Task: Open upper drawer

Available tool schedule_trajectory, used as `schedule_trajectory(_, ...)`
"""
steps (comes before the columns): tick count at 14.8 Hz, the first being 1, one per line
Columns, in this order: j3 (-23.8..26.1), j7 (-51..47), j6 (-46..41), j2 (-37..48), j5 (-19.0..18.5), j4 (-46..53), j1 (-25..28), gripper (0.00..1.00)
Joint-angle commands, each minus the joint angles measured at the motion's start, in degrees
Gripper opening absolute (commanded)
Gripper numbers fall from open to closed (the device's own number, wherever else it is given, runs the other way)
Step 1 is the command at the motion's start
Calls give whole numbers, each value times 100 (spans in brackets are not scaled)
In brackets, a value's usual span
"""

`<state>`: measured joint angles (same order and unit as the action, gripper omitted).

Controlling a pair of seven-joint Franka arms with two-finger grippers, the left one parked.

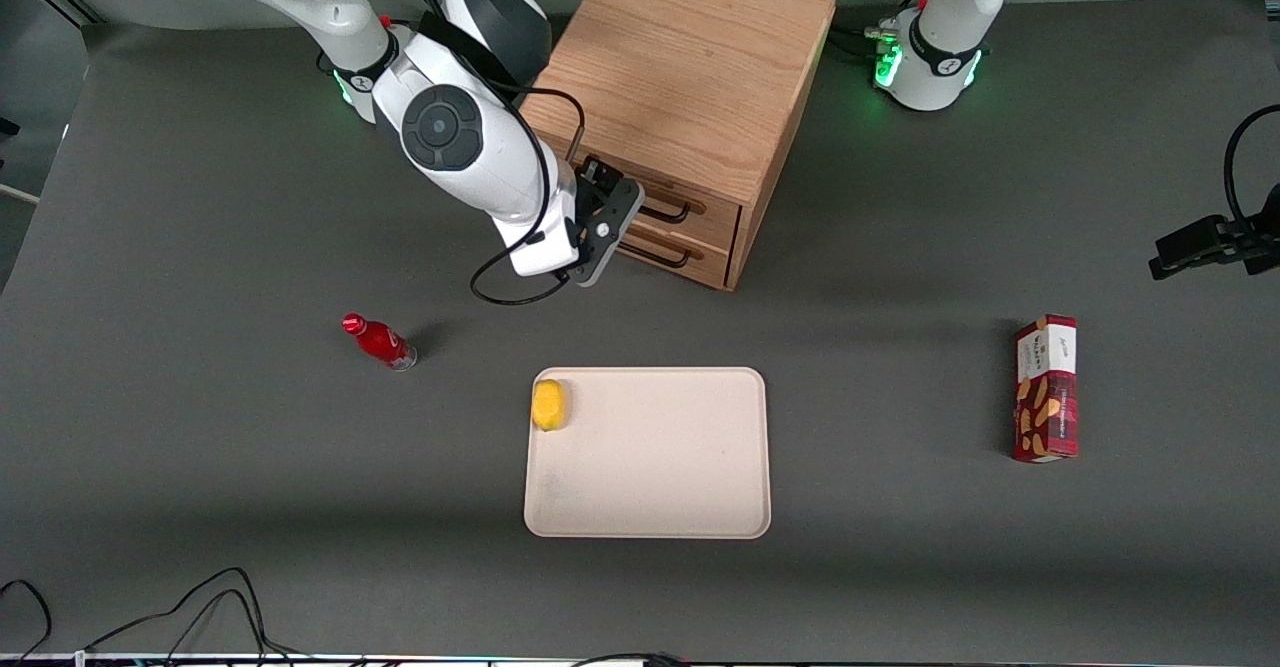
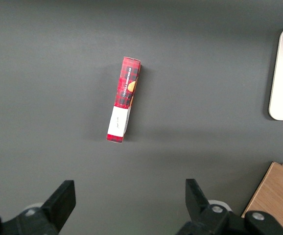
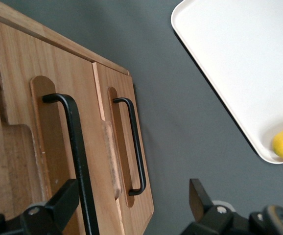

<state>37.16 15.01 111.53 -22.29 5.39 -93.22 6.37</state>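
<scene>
The wooden cabinet (image 1: 680, 67) stands at the back of the table. Its upper drawer (image 1: 700, 209) is shut, with the matching lower drawer (image 1: 700, 259) under it. My right gripper (image 1: 622, 209) is open, right in front of the drawer fronts at the handles' end nearer the working arm. In the right wrist view the upper drawer (image 3: 19, 98) fills one side. Its black wire handle (image 3: 78, 147) runs just inside one finger (image 3: 63, 200), between the open jaws of the gripper (image 3: 131, 205). The fingers are not closed on it. The lower drawer's handle (image 3: 136, 147) lies farther out between the fingers.
A cream tray (image 1: 650, 507) lies nearer the front camera than the cabinet, with a yellow fruit (image 1: 548, 404) in one corner. A red bottle (image 1: 380, 341) lies toward the working arm's end. A red snack box (image 1: 1046, 387) lies toward the parked arm's end. Cables run along the table's front edge.
</scene>
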Motion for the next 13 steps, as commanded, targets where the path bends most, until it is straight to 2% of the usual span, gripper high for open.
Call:
schedule_trajectory(1, 1, -139, 132, 190, 111, -231, 5, 100)
schedule_trajectory(13, 212, -139, 510, 304, 111, -697, -4, 100)
